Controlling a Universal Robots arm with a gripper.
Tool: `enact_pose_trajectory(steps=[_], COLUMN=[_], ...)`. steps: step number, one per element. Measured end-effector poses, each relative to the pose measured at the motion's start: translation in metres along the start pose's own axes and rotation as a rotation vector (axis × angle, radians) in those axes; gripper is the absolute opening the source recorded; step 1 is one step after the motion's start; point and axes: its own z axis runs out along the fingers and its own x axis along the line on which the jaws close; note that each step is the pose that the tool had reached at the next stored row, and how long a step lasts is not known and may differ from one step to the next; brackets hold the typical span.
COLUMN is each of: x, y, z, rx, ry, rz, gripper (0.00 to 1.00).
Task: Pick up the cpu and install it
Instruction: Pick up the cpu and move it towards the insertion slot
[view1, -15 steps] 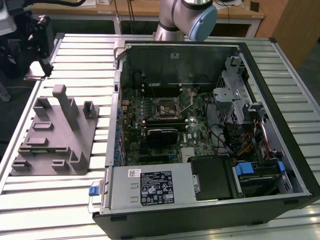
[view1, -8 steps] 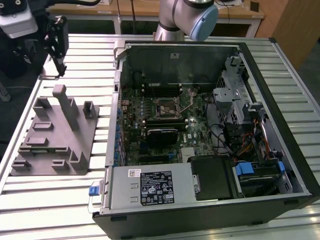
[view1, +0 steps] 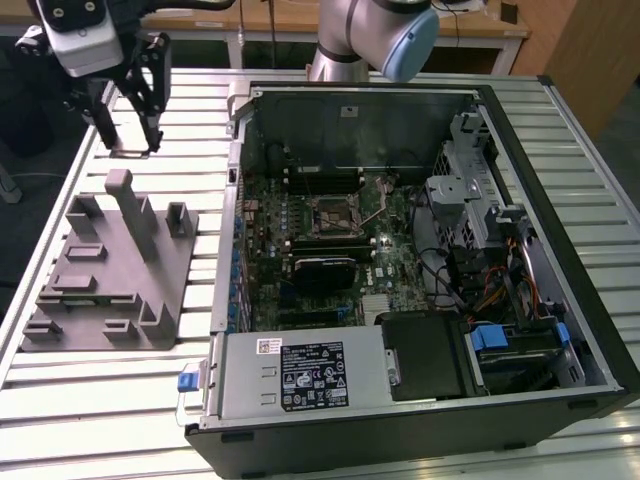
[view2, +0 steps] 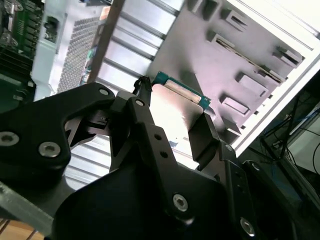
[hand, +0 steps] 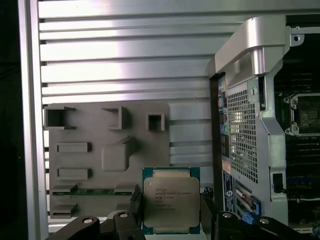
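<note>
My gripper (view1: 128, 140) hangs over the slatted table at the exterior view's left, beyond the far end of the grey fixture (view1: 90, 285). It is shut on the cpu (hand: 171, 200), a small square chip with a silvery-beige top and a green rim, clamped by two opposite edges between the black fingers (hand: 135, 207). In the second wrist view the cpu (view2: 175, 107) sits flat between the fingertips, above the grey fixture (view2: 210, 55). The metal-framed motherboard socket (view1: 335, 215) lies inside the open computer case, at the exterior view's right of my gripper.
The open computer case (view1: 520, 150) lies on the slatted metal table (view1: 100, 400), with a power supply (view1: 300, 375) at its near end and drive cages with cables at the right. The case's perforated rear wall (hand: 245, 130) stands close beside the gripper (hand: 171, 215).
</note>
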Motion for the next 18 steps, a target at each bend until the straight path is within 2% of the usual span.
enact_pose_trajectory(steps=[18], x=[-0.0810], y=[0.0073], z=[0.0007], rx=[0.0007], ry=[0.0114], rz=[0.000], gripper=[0.54])
